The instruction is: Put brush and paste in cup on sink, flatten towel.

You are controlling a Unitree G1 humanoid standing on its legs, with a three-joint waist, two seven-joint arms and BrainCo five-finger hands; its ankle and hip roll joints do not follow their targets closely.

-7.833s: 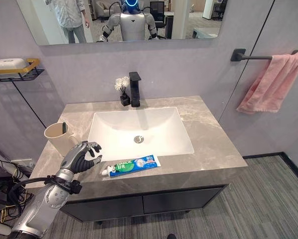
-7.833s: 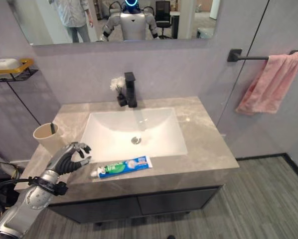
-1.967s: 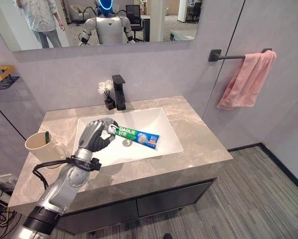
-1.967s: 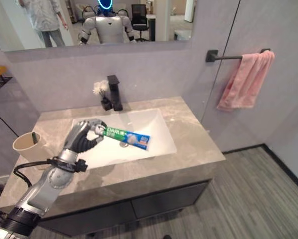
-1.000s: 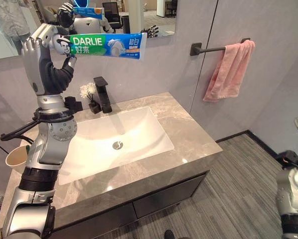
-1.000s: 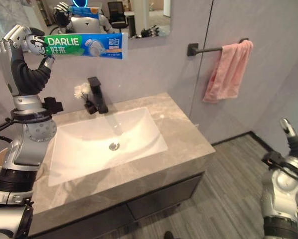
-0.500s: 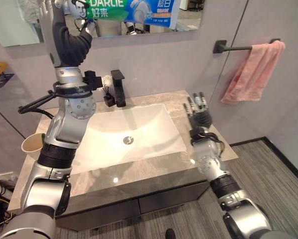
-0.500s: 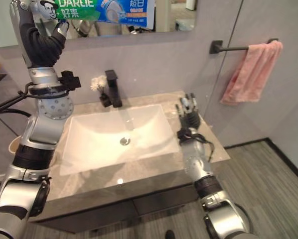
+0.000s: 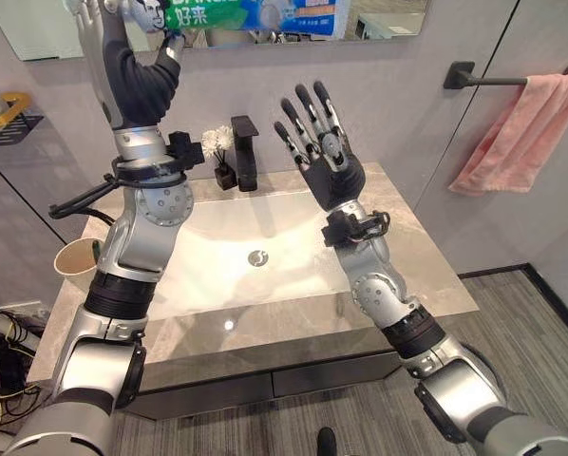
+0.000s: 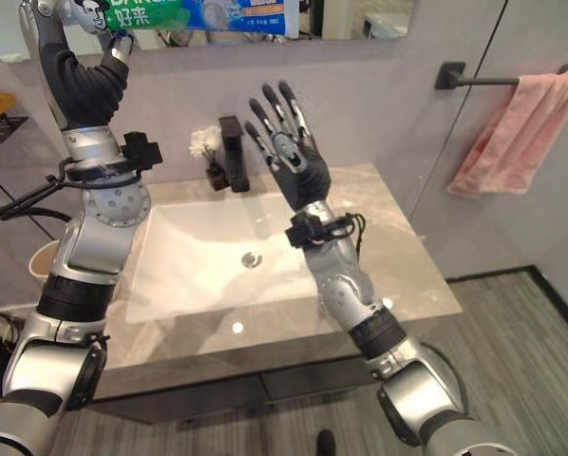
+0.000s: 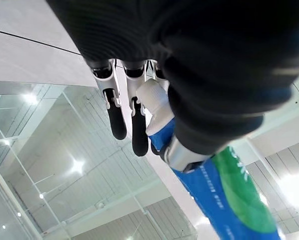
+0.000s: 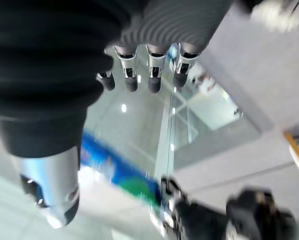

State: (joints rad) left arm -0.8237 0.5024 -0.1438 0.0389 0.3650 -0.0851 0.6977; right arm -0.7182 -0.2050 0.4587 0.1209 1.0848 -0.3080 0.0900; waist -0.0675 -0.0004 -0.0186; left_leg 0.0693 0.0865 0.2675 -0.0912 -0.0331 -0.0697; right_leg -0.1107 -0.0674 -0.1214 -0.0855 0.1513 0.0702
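Paste [image 9: 255,13], gripped in my left robot hand [image 9: 123,57], has risen overhead; my open right robot hand [image 9: 322,152] has come up, cup [image 9: 75,258] holding the brush.

Toothpaste up high, cup and towel down below.
Green-blue paste tube [image 10: 208,16] lies sideways; tan cup [image 9: 75,258] stands on counter; pink towel [image 9: 517,133] hangs bunched.

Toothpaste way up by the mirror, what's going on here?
The left robot hand grips the toothpaste by its cap end and holds it high in front of the mirror, well above the sink. The right robot hand is raised over the counter with fingers spread, holding nothing. The cup with the brush stands at the counter's left end. The pink towel hangs bunched on its bar.
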